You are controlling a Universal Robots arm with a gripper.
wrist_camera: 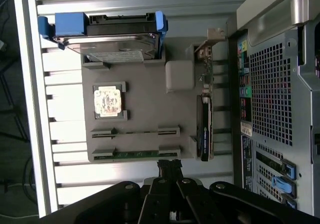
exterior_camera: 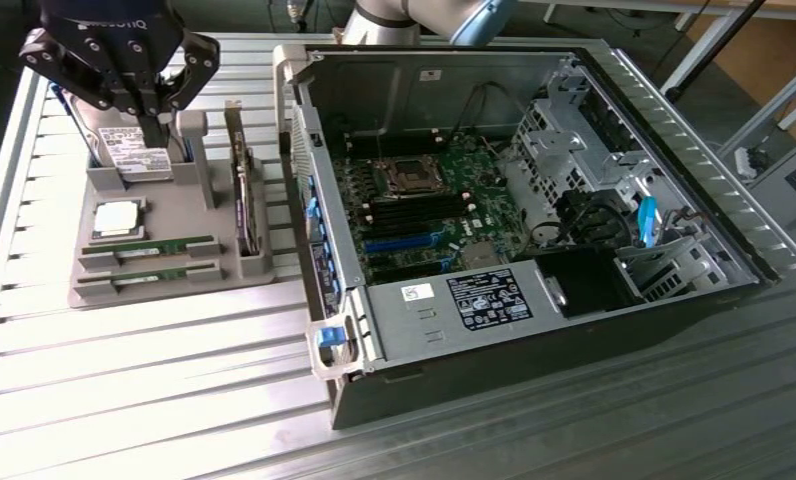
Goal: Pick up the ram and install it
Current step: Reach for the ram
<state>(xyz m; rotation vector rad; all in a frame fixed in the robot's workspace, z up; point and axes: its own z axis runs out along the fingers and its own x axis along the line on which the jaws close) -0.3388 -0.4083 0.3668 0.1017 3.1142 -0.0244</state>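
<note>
The tool (exterior_camera: 154, 125) hangs closed and empty above the gray tray (exterior_camera: 185, 215), where the ram (exterior_camera: 158, 244) lies slotted, a 2nd stick (exterior_camera: 158, 270) just beside it.

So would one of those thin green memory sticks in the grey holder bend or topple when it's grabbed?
The ram looks like a rigid circuit board, so probably stiff, not floppy. Thin and narrow, it is likely light. It sits on edge between end slots of the grey holder, so it probably won't topple until lifted out.
</note>
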